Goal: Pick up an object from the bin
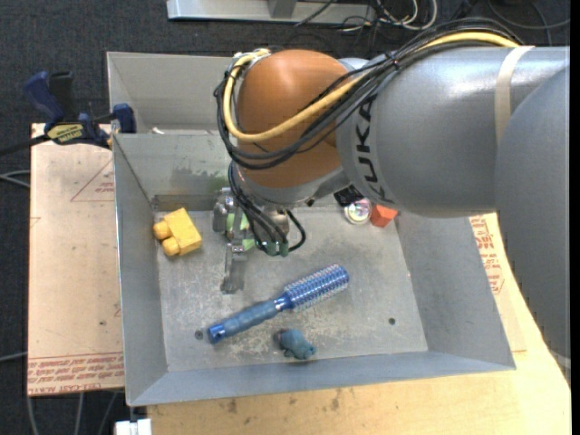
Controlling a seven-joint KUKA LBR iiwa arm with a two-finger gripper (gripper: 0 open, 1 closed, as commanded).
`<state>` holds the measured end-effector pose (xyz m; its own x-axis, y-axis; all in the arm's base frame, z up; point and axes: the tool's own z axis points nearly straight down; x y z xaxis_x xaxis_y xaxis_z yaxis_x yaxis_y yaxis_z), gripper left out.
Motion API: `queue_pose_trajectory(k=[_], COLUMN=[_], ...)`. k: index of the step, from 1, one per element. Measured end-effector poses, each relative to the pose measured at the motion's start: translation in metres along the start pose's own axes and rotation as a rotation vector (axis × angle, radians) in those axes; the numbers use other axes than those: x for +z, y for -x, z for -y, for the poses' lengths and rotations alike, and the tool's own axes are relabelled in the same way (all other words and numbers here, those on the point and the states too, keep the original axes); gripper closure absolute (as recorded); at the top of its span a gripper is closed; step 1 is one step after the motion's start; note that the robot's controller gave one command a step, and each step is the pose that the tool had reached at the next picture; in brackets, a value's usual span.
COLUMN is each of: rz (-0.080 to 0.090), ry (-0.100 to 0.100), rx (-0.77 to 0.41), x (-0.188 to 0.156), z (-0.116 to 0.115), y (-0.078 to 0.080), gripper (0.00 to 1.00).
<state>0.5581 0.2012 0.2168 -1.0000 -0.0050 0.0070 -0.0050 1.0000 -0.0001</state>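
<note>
— What is met first, closest under the lens?

— The grey arm [453, 125], which is seen reaching in from the right, above everything else. Its wrist is capped by a rounded orange cover [281, 107], and black and yellow cables [362, 66] are draped over that cover.

— Where is the gripper found?

— The gripper [232, 279] is seen hanging below the cover, let down into the bin [362, 320], left of the middle of its floor. Its tip is set over bare metal between two things. Whether the floor is touched cannot be judged, and whether the gripper is spread wide or drawn narrow cannot be told.

— Which things are laid nearest to it?

— A blue brush [276, 305] is laid slantwise just beside the tip, on the side of the bin's front edge. Its handle is pointed toward the front left corner and its bristled head toward the middle of the floor. A yellow block [178, 233] is set near the left wall, apart from the gripper.

— And the rest?

— A small blue-green lump [295, 343] is seen close to the front edge, just beside the brush but apart from it. Toward the back right, partly tucked under the arm, a small orange piece [385, 215] is laid just beside a round shiny thing [357, 212].
</note>
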Motion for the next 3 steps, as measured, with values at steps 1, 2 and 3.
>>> queue_pose_trajectory(k=[1, 2, 3], rz=[-0.006, 0.002, 0.007], ry=[-0.004, 0.0, 0.001], rx=[-0.08, -0.111, -0.112], x=[0.086, 0.151, 0.147], z=[0.073, 0.085, 0.084], y=[-0.06, -0.058, -0.057], gripper=[0.0, 0.0, 1.0])
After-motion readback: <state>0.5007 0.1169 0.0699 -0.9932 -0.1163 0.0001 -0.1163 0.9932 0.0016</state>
